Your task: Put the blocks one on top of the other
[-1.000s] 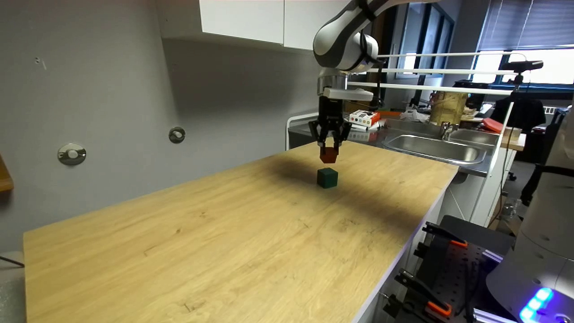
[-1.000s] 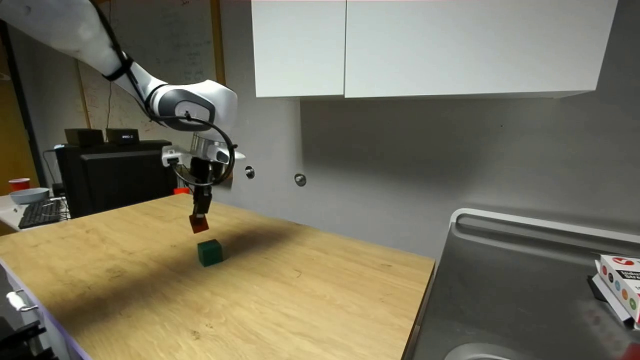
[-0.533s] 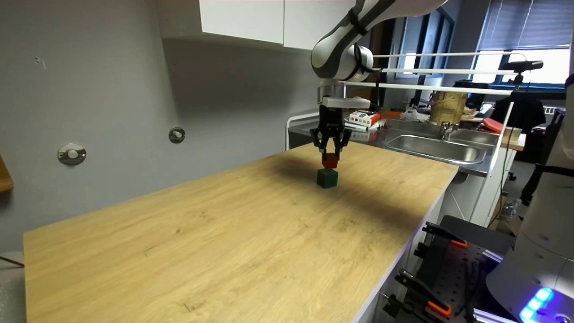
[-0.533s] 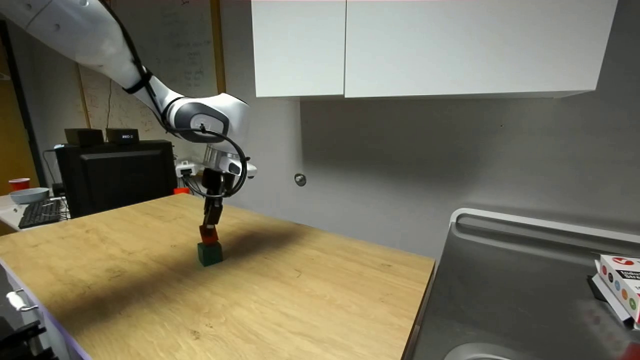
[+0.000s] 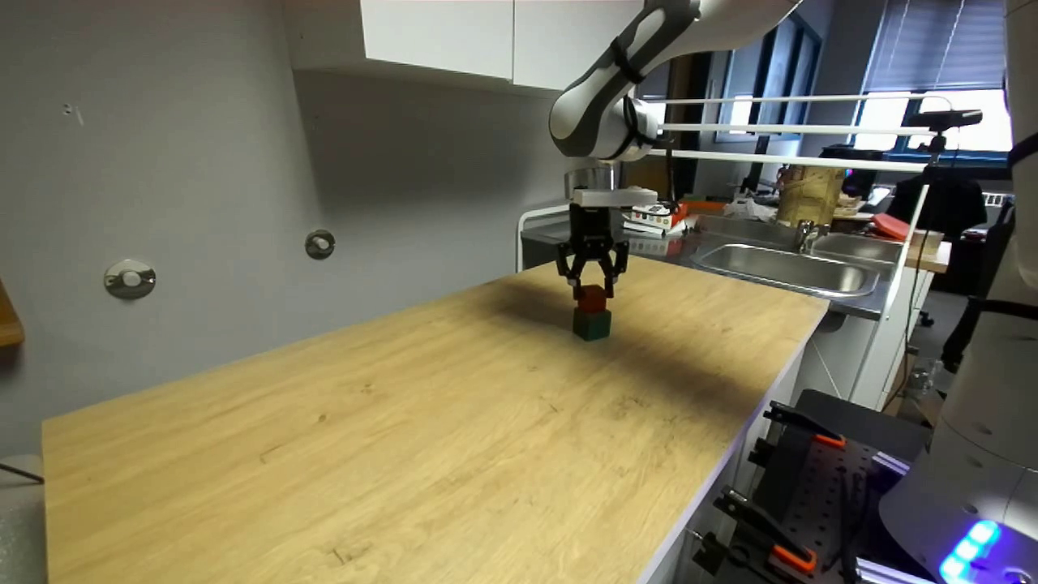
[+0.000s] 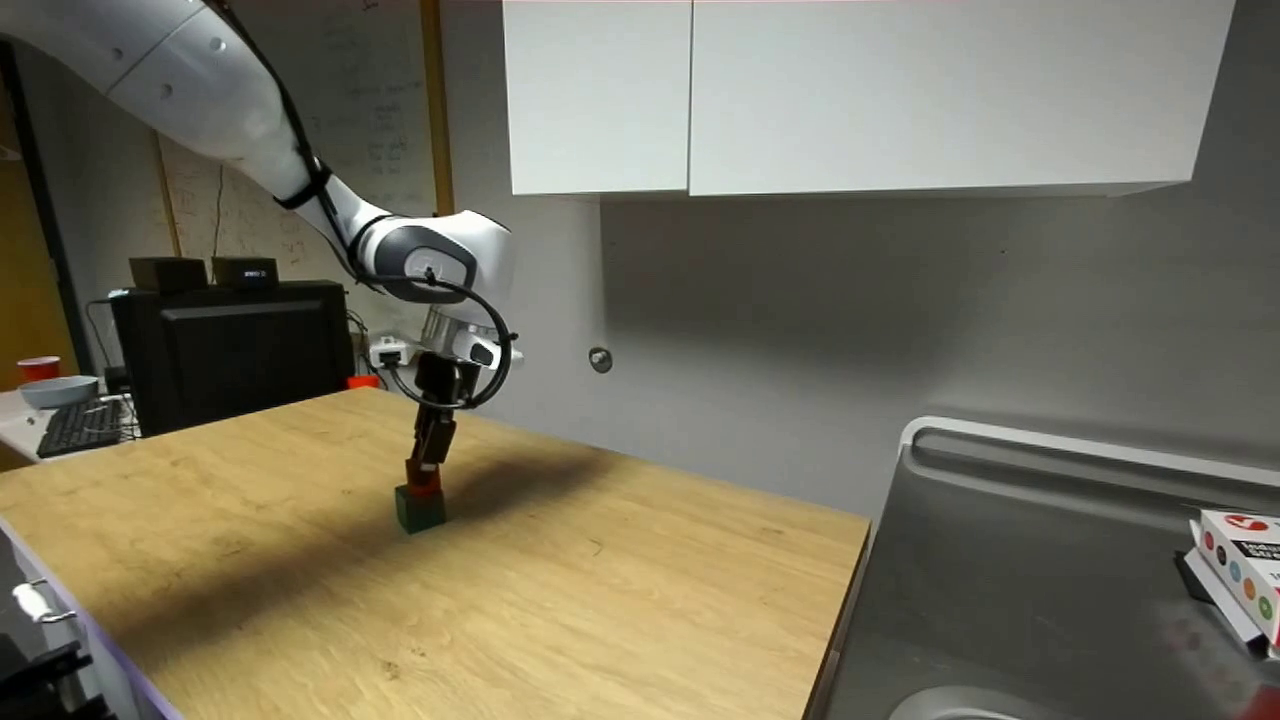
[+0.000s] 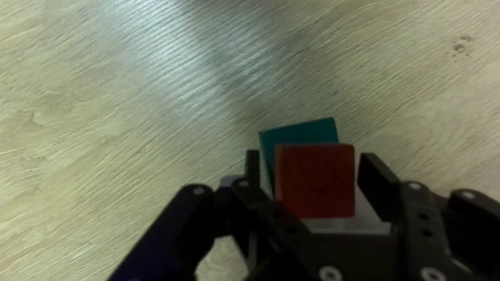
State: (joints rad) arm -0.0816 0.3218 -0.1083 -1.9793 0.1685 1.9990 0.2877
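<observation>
Stacking was judged nearly complete: red-orange cube [image 5: 592, 299] was seated, slightly twisted, on dark-green cube [image 5: 592, 326] on light wood-grained worktop [image 5: 365, 446]. Black two-fingered tool [image 7: 309, 171] was parted around red-orange cube, slim gaps seen both sides, nothing clamped. Only tool's withdrawal was left, apparently.

From here I can't make out one full word: the white box [image 6: 1240, 575] has a red oval emblem [image 6: 1246, 522] and blurred print [image 6: 1258, 550] on black, the whiteboard [image 6: 350, 80] faint scribble [image 6: 385, 120], a small black box [image 6: 240, 270] what look like pale characters [image 6: 259, 273].
</observation>
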